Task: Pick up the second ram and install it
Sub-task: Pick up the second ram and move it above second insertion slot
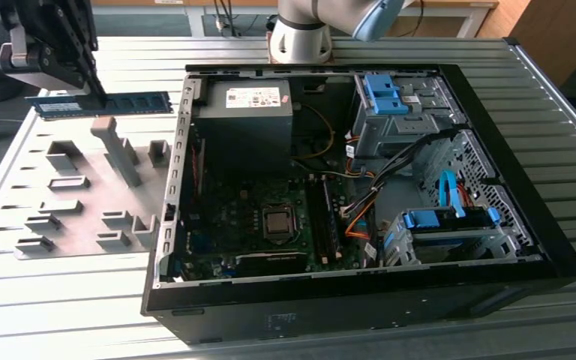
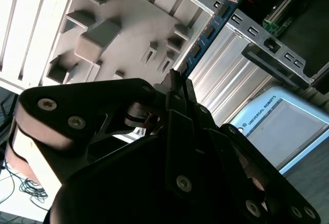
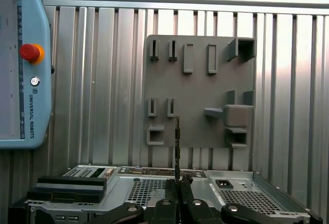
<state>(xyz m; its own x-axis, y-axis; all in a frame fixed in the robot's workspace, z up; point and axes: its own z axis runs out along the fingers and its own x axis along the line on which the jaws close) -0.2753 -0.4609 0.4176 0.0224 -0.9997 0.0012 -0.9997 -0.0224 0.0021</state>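
At the exterior view's left, we hold the second ram [image 1: 128, 103], a long, thin blue-green memory stick, level above the grey plastic fixture tray [image 1: 78, 206]. The black gripper [image 1: 92, 96] pinches its flat faces, which we judge leaves the long edges free. To the right lies the open black computer case [image 1: 368, 315].

End effector [image 1: 95, 96] high at the exterior view's left, pointing down, clamped on the second ram [image 1: 133, 103].
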